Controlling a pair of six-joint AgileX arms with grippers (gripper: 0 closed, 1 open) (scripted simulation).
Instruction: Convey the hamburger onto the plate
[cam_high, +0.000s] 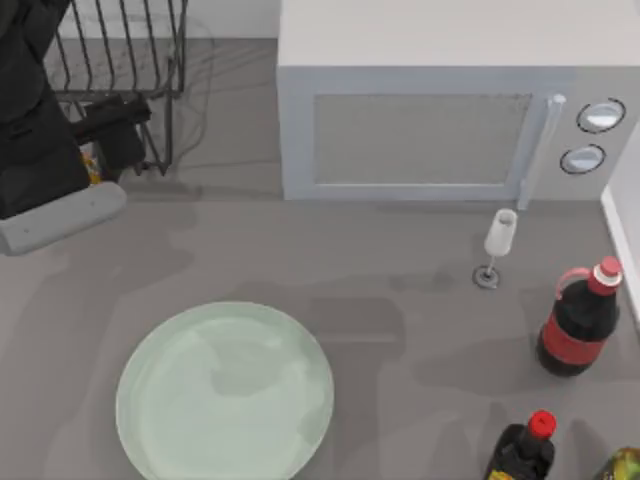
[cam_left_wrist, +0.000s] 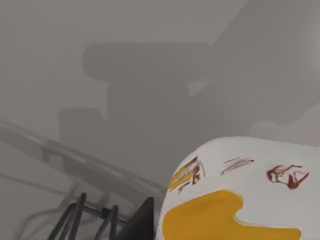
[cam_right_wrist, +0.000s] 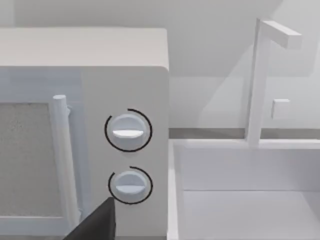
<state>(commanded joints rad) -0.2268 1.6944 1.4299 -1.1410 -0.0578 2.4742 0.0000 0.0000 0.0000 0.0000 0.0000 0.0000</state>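
Left end effector (cam_high: 100, 150) beside black wire rack (cam_high: 120, 60), well beyond large round mint-green glossy plate (cam_high: 225, 395); finger spread unreadable. Small white-and-yellow hamburger (cam_high: 92, 165) close against it. Right arm parked facing white microwave (cam_right_wrist: 85, 130).

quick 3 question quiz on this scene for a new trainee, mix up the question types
1. True or false: the large round pale mint-green plate already holds the small yellow-and-white hamburger.
2. Which stands nearest the white microwave's door handle? A, the clear wine glass; B, the red-labelled cola bottle; C, the black wire rack.
3. Fill in: the hamburger shows close up in the ____ wrist view.

Key: 1 false, the plate is bare. 2 A. 3 left.
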